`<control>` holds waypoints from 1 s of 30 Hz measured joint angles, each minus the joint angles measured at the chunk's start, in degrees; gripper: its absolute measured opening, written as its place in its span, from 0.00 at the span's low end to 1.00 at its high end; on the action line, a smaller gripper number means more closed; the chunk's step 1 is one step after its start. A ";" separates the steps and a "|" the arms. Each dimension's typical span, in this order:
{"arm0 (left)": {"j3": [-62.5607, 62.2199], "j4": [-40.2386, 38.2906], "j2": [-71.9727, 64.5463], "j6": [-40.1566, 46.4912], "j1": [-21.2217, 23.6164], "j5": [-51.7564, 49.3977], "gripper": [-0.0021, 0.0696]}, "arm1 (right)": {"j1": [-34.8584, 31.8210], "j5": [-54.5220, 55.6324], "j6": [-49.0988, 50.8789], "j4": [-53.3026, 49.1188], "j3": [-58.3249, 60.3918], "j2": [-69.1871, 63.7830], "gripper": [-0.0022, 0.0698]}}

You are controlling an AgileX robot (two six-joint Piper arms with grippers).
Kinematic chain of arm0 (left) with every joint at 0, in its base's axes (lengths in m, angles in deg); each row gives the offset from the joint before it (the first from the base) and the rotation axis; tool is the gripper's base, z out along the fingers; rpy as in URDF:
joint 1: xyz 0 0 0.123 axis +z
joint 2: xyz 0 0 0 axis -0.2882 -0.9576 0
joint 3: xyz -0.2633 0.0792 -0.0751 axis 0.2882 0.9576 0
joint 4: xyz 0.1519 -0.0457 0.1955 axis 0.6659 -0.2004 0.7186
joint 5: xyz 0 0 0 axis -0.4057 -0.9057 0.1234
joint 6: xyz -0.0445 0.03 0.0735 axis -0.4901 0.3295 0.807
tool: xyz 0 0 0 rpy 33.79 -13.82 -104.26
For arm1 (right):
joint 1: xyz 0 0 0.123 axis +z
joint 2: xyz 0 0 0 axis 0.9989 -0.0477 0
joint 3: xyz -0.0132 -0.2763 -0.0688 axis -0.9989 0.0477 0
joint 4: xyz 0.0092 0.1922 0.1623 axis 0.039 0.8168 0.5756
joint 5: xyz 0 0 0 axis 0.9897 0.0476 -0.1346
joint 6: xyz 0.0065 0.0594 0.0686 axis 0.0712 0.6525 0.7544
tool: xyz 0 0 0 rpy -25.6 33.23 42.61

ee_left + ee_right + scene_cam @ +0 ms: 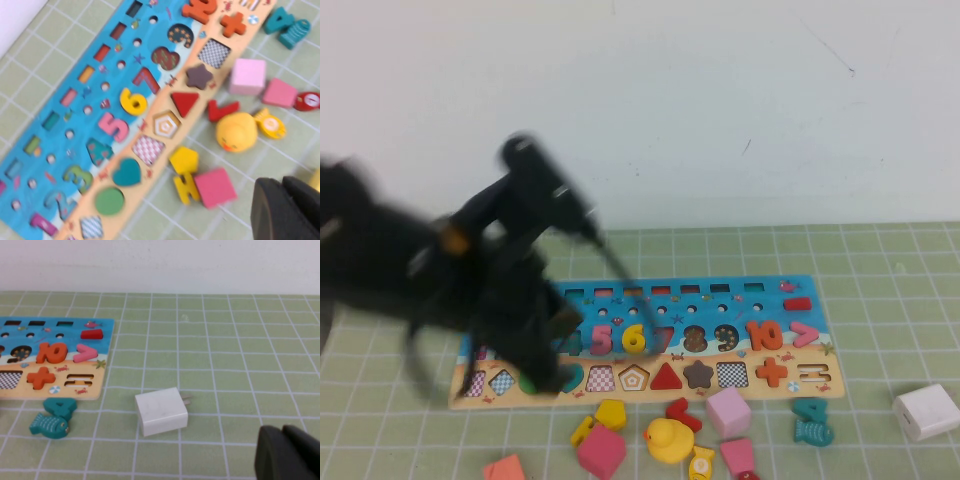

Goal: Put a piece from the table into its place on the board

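**A:** Going from big to small, what could go wrong here?

**B:** The counter (880, 260) is safe. The board (620, 385) lies loose on it, so a knock could slide it. The left arm (470, 270) hangs over the board's left end, and a low sweep there could catch the seated numerals. The left gripper (282, 195) is above the loose blocks just off the board's tan edge. Its fingers are clenched and hold nothing, so a dip could scatter the pink cube (215, 187) or the duck (236, 131).

**A:** And the 6?

**B:** The 6 (132, 101) is on the board's blue half, between the pink 5 and the red 7. It looks seated, though it does not lie flush. Since it stands proud, a nudge would likely pop it out.

**A:** The right side?

**B:** The right gripper (282, 440) is low over the counter, right of the board and near the charger (161, 411). Its fingers look pressed together and empty, so there is little risk there.

**A:** Materials?

**B:** The counter has a matte pale green mat with a white grid. The board is flat and rigid, with a printed face and cut recesses. The blocks are chunky with sharp edges, probably painted wood. The charger is a smooth white box with prongs. The duck is rounded and looks soft. The 6 is chunky and bright yellow, with some edge to grip.
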 joint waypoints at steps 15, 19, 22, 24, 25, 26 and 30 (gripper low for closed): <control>24.79 2.93 37.21 -15.83 0.00 1.96 0.03 | 0.00 0.00 0.00 0.00 0.00 0.00 0.03; 28.56 6.65 47.24 -22.89 0.00 1.83 0.03 | 0.00 0.00 0.00 0.00 0.00 0.00 0.03; 30.08 8.54 52.80 -26.37 0.00 1.38 0.03 | 0.00 0.00 0.00 0.00 0.00 0.00 0.03; 30.65 9.27 55.61 -28.24 0.00 1.11 0.03 | 0.00 0.00 0.00 0.00 0.00 0.00 0.03; 30.92 9.68 56.85 -29.12 0.00 0.89 0.03 | 0.00 0.00 0.00 0.00 0.00 0.00 0.03; 31.05 9.72 57.82 -30.04 0.00 0.27 0.03 | 0.00 0.00 0.00 0.00 0.00 0.00 0.03; 31.05 8.43 59.76 -31.89 0.00 -3.83 0.03 | 0.00 0.00 0.00 0.00 0.00 0.00 0.03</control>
